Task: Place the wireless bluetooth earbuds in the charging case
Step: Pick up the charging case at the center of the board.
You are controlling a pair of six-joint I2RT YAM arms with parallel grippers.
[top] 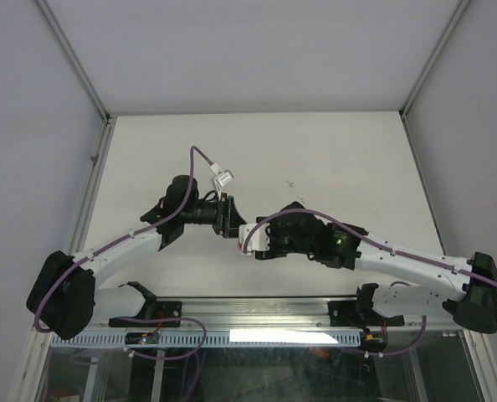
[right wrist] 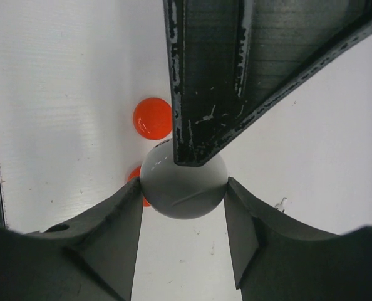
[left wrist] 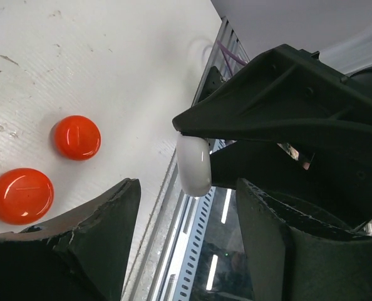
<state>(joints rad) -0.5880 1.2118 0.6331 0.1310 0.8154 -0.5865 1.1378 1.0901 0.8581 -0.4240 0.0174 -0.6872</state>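
Your right hand [right wrist: 183,187] clamps the charging case [right wrist: 173,197]; left hand [left wrist: 187,185] — half open, empty — at 12 o'clock: close squarely.

The top camera is looking down from above and behind the arms, taking in the whole bench [top: 315,151]. Both wrist cameras are sitting close in. The left is viewing the white round case [left wrist: 194,166] edge-on, the right is facing it broadside, and both are catching the red discs [left wrist: 77,137].
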